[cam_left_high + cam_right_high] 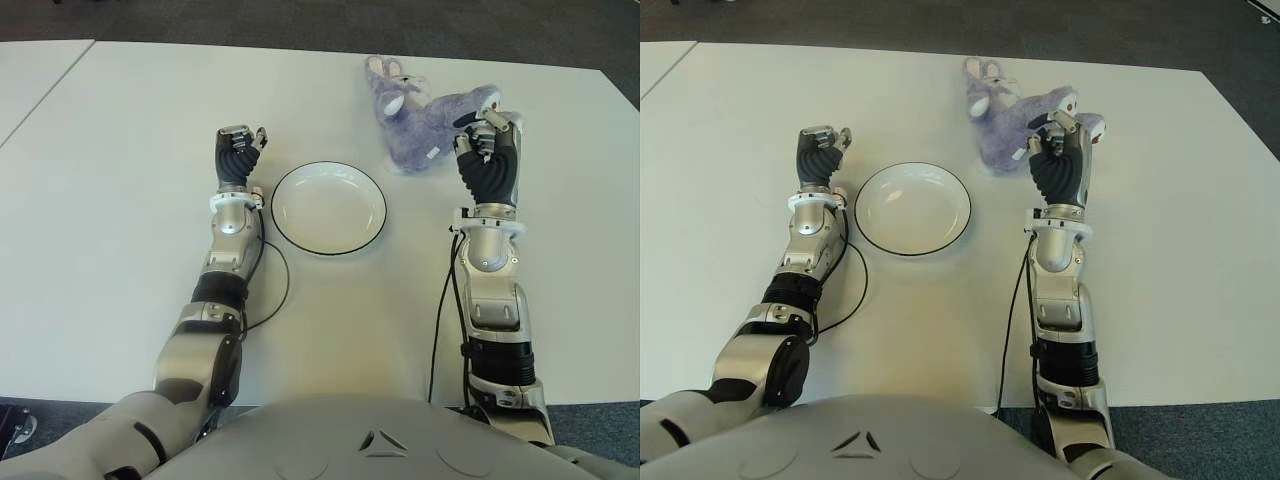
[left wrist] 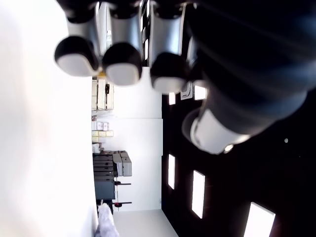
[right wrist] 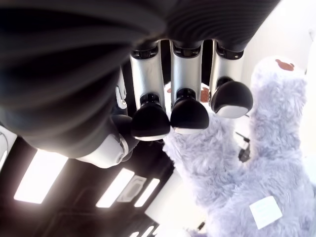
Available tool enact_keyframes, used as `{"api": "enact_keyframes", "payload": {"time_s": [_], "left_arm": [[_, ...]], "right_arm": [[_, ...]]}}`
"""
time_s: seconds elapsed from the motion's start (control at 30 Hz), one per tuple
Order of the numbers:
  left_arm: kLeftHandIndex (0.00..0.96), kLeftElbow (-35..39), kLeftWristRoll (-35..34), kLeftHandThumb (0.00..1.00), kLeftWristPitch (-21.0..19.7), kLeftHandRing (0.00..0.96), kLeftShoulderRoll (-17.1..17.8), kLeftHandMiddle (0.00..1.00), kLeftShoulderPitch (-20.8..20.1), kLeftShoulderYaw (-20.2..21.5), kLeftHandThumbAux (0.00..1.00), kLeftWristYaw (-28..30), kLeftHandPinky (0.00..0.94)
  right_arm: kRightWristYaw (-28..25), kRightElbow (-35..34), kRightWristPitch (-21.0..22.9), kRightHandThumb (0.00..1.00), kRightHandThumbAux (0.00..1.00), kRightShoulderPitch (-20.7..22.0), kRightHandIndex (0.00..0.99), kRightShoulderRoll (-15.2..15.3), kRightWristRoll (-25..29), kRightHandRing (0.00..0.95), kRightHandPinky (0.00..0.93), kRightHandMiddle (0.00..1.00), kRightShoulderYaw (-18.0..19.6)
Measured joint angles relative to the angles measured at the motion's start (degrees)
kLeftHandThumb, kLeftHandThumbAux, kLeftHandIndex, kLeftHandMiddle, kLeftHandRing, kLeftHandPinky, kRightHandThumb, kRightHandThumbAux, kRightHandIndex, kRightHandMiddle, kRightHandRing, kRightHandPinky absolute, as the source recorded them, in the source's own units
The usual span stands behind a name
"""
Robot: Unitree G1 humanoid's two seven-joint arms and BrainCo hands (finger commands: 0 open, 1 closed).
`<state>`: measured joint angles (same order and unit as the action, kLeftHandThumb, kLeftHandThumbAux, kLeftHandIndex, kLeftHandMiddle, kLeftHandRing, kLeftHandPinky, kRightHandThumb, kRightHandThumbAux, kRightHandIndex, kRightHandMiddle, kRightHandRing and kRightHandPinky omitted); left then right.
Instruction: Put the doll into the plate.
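The doll (image 1: 430,125), a purple plush rabbit with a white tag, lies on its side on the white table (image 1: 120,150) at the far right. A white plate (image 1: 330,205) with a dark rim sits empty in the middle. My right hand (image 1: 480,128) hovers at the doll's near right side, fingers loosely bent and open. In the right wrist view its fingertips (image 3: 185,113) hang just over the doll's fur (image 3: 261,163) with nothing between them. My left hand (image 1: 240,140) shows just left of the plate, fingers relaxed and empty.
A black cable (image 1: 280,290) loops on the table beside my left forearm, and another (image 1: 440,310) runs along my right forearm. A second white table (image 1: 30,70) adjoins at the far left. Dark floor lies beyond the far edge.
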<state>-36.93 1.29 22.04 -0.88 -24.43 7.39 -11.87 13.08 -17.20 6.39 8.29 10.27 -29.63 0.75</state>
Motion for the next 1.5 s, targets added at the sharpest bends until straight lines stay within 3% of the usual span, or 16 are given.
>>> {"api": "enact_keyframes", "payload": {"time_s": [0.73, 1.0, 1.5], "left_arm": [[0.843, -0.94, -0.01, 0.506, 0.43, 0.904, 0.29, 0.9, -0.46, -0.35, 0.785, -1.35, 0.897], [0.842, -0.44, -0.05, 0.537, 0.45, 0.905, 0.59, 0.901, -0.21, -0.87, 0.778, -1.34, 0.902], [0.843, 0.99, -0.58, 0.471, 1.42, 0.902, 1.52, 0.9, 0.58, -1.23, 0.81, 0.36, 0.885]], "right_arm": [[-5.02, 0.85, 0.71, 0.718, 0.711, 10.26, 0.442, 5.59, -9.74, 0.843, 0.833, 0.851, -5.44], [-6.96, 5.07, -0.04, 0.719, 0.711, 17.52, 0.442, 8.76, -9.81, 0.826, 0.816, 0.835, -5.81], [-8.18, 18.57, -0.53, 0.719, 0.709, 27.4, 0.442, 11.02, -11.54, 0.804, 0.783, 0.811, -9.17]]}}
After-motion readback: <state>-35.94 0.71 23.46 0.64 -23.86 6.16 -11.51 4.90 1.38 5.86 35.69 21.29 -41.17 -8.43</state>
